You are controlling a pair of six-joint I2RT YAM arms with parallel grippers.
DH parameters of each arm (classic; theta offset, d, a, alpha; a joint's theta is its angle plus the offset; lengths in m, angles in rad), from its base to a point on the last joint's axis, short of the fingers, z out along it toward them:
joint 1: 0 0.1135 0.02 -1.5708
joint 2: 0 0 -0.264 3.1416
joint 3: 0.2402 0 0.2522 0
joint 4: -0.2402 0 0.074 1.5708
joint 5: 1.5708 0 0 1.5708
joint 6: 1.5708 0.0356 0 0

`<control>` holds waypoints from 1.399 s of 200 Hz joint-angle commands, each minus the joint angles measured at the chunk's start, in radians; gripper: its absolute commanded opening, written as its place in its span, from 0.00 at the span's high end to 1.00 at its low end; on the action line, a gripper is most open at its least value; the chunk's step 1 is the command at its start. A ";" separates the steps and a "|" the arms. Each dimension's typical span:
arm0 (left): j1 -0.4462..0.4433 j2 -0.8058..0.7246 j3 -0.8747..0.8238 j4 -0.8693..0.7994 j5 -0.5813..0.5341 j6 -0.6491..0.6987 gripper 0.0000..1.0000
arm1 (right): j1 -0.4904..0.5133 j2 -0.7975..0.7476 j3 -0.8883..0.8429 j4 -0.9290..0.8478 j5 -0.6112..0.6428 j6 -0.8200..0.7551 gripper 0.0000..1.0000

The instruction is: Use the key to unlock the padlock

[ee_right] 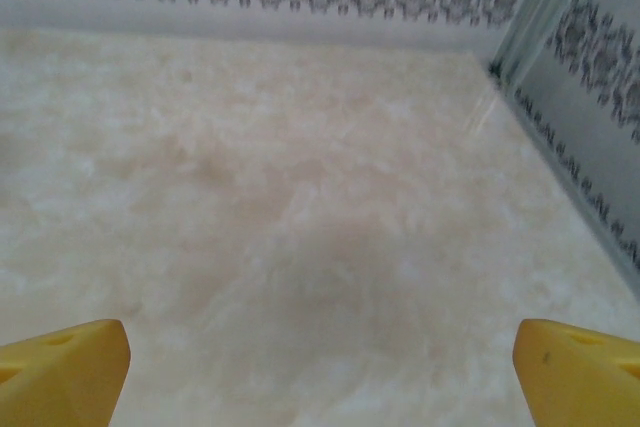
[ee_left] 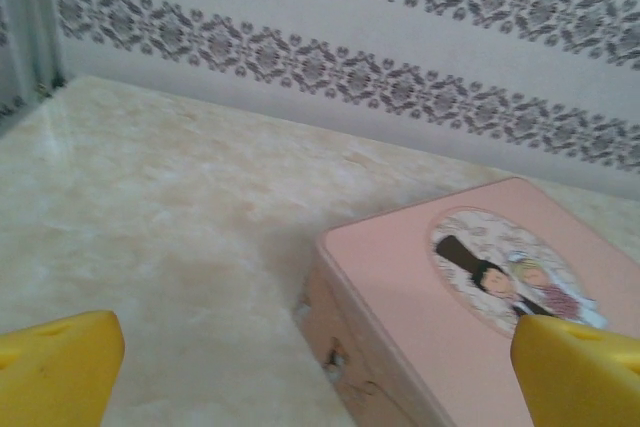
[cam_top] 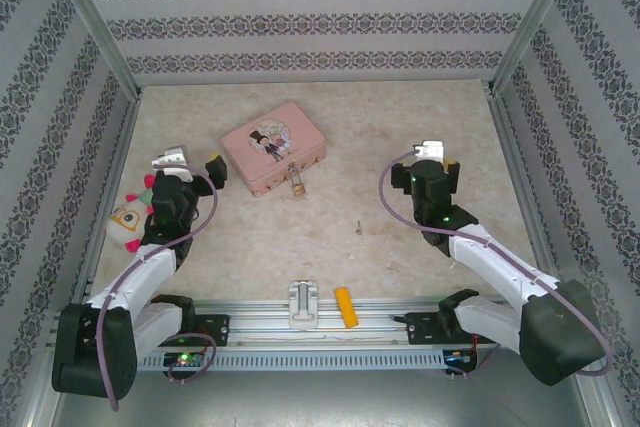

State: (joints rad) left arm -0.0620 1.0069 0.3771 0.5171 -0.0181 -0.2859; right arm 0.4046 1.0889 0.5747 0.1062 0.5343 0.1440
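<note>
While both claws hang released, jaws spread wide, the left gripper (cam_top: 193,161) sits just left of a pink rectangular tin (cam_top: 273,145). The right gripper (cam_top: 440,154) is well apart. The tiny brass-gold padlock (cam_top: 296,184) lies at the tin's near edge, and the thin dark-silvery key (cam_top: 357,228) lies nearer the arms.

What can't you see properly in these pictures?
- Key, top view: too small to show its teeth.
- Padlock, top view: too small to tell if it is locked.
- Tin, left wrist view: its front side is blurred and cut off by the bottom edge.
- Toy, top view: partly hidden by the left arm.
</note>
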 commanded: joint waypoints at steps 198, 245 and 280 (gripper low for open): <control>-0.326 0.082 0.005 -0.026 -0.162 -0.127 0.01 | 0.449 0.426 0.391 -0.820 -0.168 0.625 0.21; -0.326 0.124 0.010 -0.014 -0.154 -0.154 0.01 | 0.466 0.512 0.442 -0.846 -0.199 0.617 0.34; -0.325 0.135 0.010 -0.019 -0.158 -0.156 0.01 | 0.470 0.587 0.469 -0.844 -0.205 0.620 0.43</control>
State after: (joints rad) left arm -0.3805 1.1343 0.3828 0.4576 -0.1623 -0.4240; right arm 0.8623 1.6283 1.0088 -0.7052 0.3382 0.7574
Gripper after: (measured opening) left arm 0.992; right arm 0.603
